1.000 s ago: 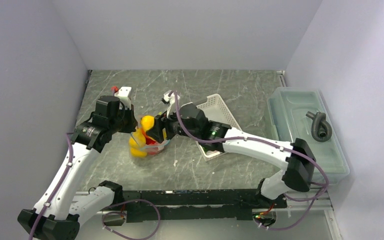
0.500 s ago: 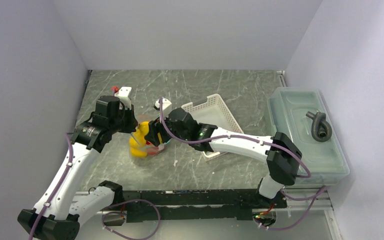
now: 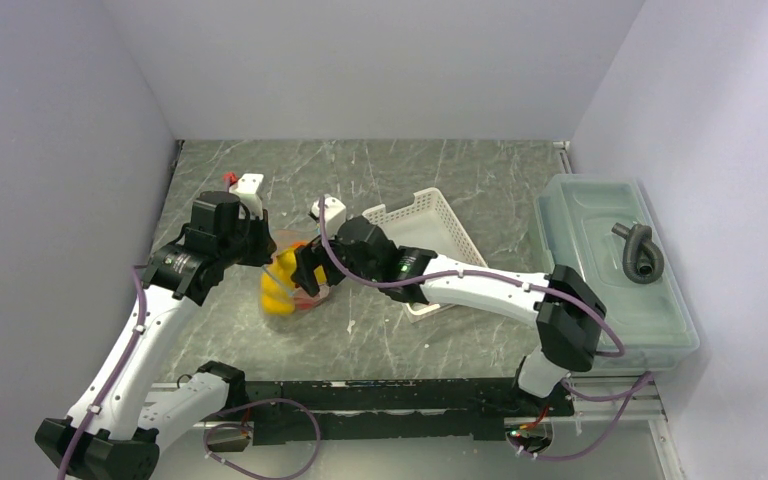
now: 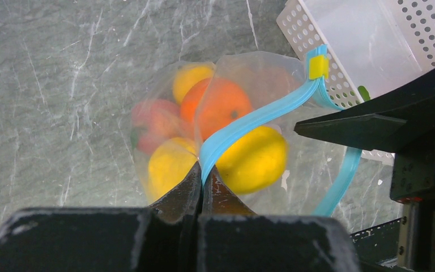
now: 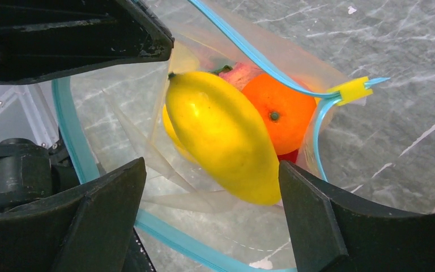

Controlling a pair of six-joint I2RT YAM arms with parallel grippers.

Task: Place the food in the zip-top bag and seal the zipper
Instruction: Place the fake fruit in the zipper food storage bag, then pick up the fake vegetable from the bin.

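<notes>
Above the table [image 4: 62,68], left gripper [image 4: 202,181] pinches the zipper [image 4: 260,116] — right gripper [image 5: 212,170] gapes wide at the zip-top bag [image 5: 119,130].

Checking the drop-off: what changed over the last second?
The right gripper carried the yellow lemon down into the zip-top bag; its jaws now stand open. The left gripper kept pinching the zipper; the white basket stayed put.

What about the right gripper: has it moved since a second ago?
Yes. In the top view the right gripper has mainly dropped lower, toward the bag, with little sideways shift.
</notes>
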